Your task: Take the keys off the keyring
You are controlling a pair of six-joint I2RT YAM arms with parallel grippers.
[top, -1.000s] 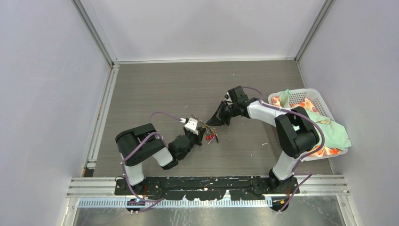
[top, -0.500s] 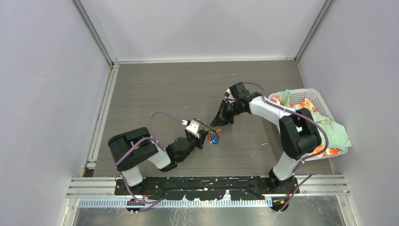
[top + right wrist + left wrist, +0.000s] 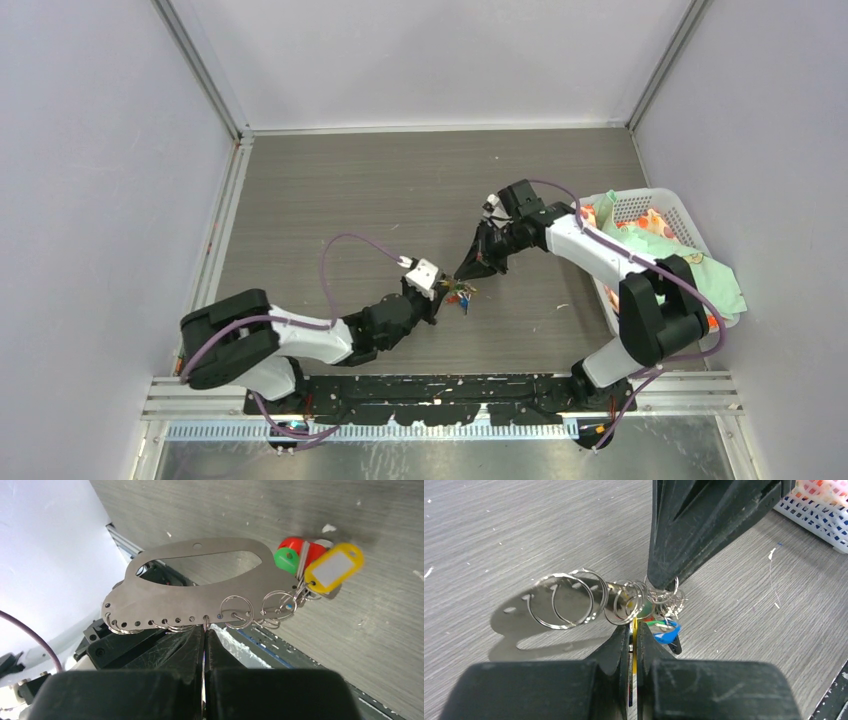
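The keyring [image 3: 165, 597], a flat silvery plate with an oval cutout and a hole-lined edge, hangs above the table between both grippers. Wire rings run along its edge [image 3: 569, 600]. The keys [image 3: 295, 555], with red and green heads and a yellow tag [image 3: 334, 567], bunch at one end; a blue head [image 3: 666, 632] also shows. My right gripper [image 3: 205, 630] is shut on a thin wire ring at the plate's holed edge. My left gripper [image 3: 634, 630] is shut on a thin yellow piece of the key bunch. From above, the two grippers [image 3: 441, 291] [image 3: 463, 274] meet at the bunch [image 3: 462, 296].
A white plastic basket [image 3: 640, 203] of coloured cloth stands at the right wall, close to the right arm's elbow, and its corner [image 3: 819, 515] shows in the left wrist view. The grey wood-grain table carries small white specks. Metal rails run along the left and near edges.
The left arm has stretched out, its elbow swinging down and left. The right arm's elbow has swung right towards the basket. The held bunch has shifted slightly right and nearer.
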